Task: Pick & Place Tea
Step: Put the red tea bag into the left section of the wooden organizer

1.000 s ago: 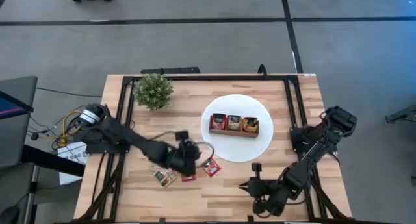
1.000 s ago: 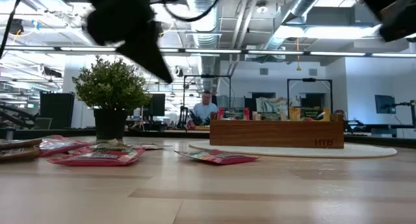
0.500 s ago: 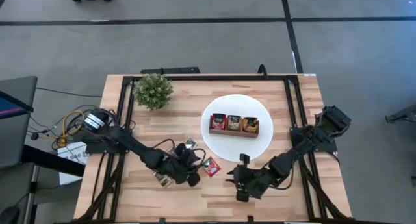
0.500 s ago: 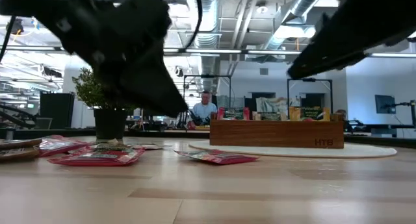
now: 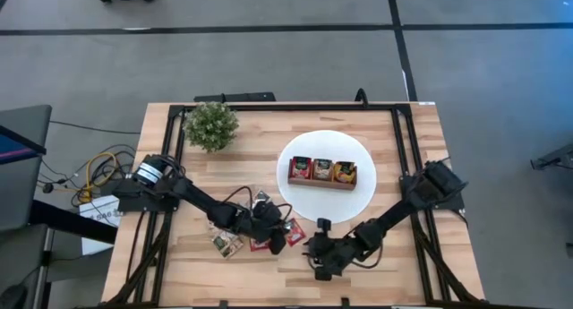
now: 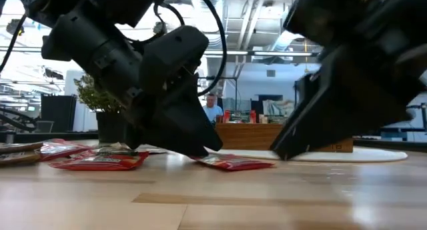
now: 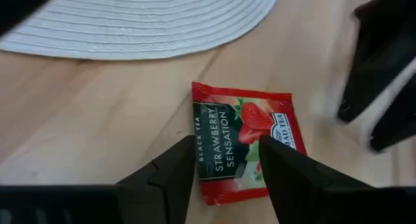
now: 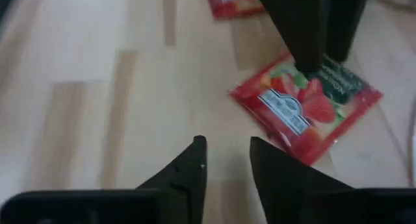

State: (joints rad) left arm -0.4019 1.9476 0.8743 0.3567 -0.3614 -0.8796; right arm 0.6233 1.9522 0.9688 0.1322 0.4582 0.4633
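A red strawberry tea sachet (image 7: 244,136) lies flat on the wooden table, just off the white plate's (image 7: 149,23) near rim. My left gripper (image 7: 227,162) hovers low over the sachet, open, one finger on either side of its near half. My right gripper (image 8: 229,162) is open and low over bare wood, close to the sachet (image 8: 304,107) on its right side. In the high view the left gripper (image 5: 276,239) and the right gripper (image 5: 312,249) flank the sachet (image 5: 292,230). More sachets (image 5: 229,244) lie to the left. My left gripper comes at the red sachet slanting down from the table's left, fingers pointing at its near half (image 7: 221,178). Its fingertips (image 6: 202,151) stand right at the sachet's edge (image 6: 217,160). Whether they touch it I cannot tell.
A brown wooden tray (image 5: 322,173) with sachets in its compartments stands on the white plate (image 5: 358,201). A small green plant (image 5: 211,125) sits at the far left corner. Loose sachets (image 6: 100,160) lie left of the left gripper. Bare wood lies along the near edge.
My left gripper has moved right and toward the near edge and has come down over the red sachet. My right arm has swung from the near right corner toward the table's left and has come down beside the same sachet. The sachets have stayed in place.
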